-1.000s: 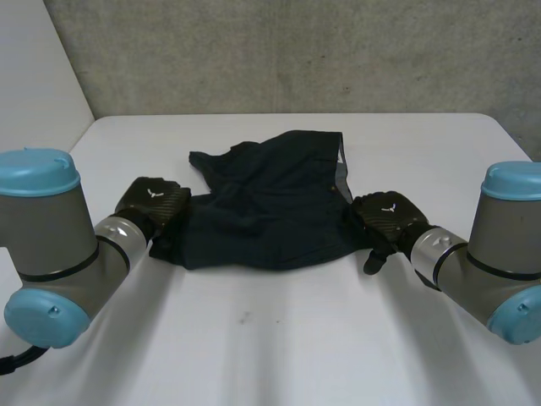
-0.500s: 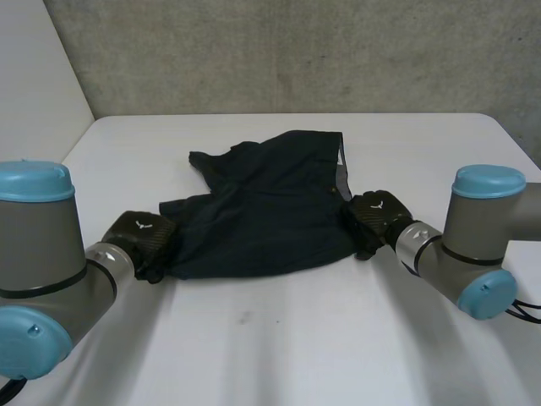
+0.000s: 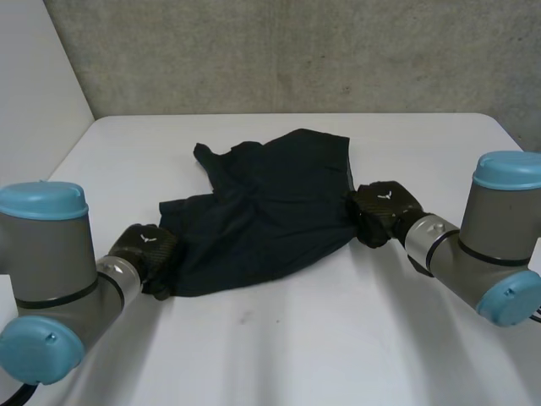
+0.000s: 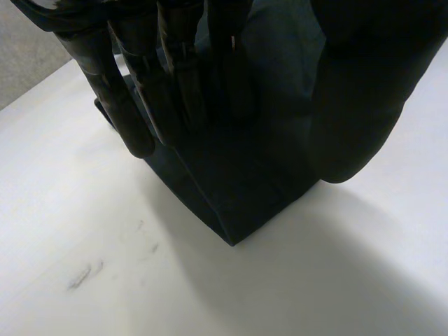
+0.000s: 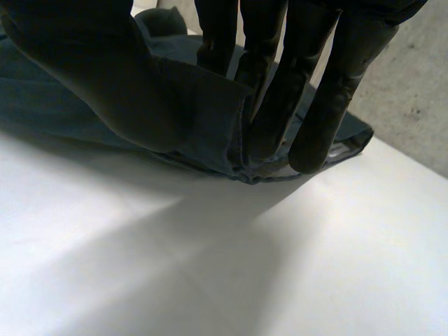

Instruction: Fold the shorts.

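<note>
White tabletop (image 3: 296, 338) bore shorts (image 3: 262, 211); my left robot hand (image 3: 145, 252) and right robot hand (image 3: 382, 210) pinched opposite ends, ready to fold.

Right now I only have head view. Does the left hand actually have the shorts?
Observer: Yes. In the left wrist view the left hand pinches the shorts between fingers and thumb.
Operator: Where on them?
Observer: A corner; its tip sticks out past the fingertips.
Operator: Right side?
Observer: The right hand pinches a stitched edge, thumb against fingers.
</note>
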